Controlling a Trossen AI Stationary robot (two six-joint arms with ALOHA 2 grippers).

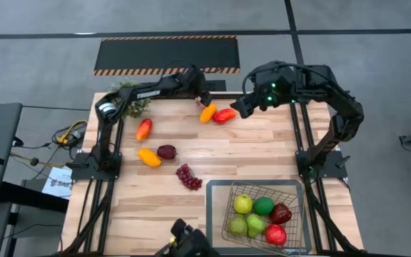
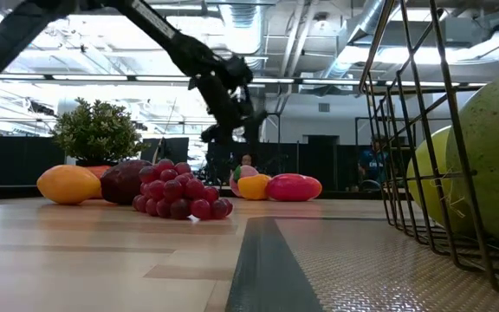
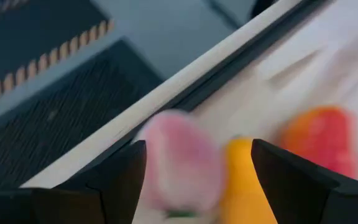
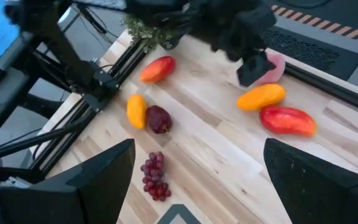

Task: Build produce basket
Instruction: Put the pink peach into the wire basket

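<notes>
A pink peach (image 3: 179,163) lies at the table's far edge, beside a yellow-orange pepper (image 1: 207,112) and a red pepper (image 1: 224,115). My left gripper (image 3: 197,146) is open just over the peach, one finger on either side of it; it also shows in the high view (image 1: 204,98). My right gripper (image 4: 197,149) is open and empty, hovering right of the red pepper (image 4: 287,120). The wire basket (image 1: 255,184) stands at the near right and holds several green, yellow and red fruits. Purple grapes (image 1: 189,177), a dark red fruit (image 1: 166,151) and two more peppers (image 1: 148,157) (image 1: 143,129) lie on the table's left half.
A bushy green potted plant (image 1: 130,96) stands at the far left corner, behind the left arm. The table's dark far rail (image 3: 185,93) runs just beyond the peach. Bare wood lies between the far peppers and the basket (image 1: 262,153).
</notes>
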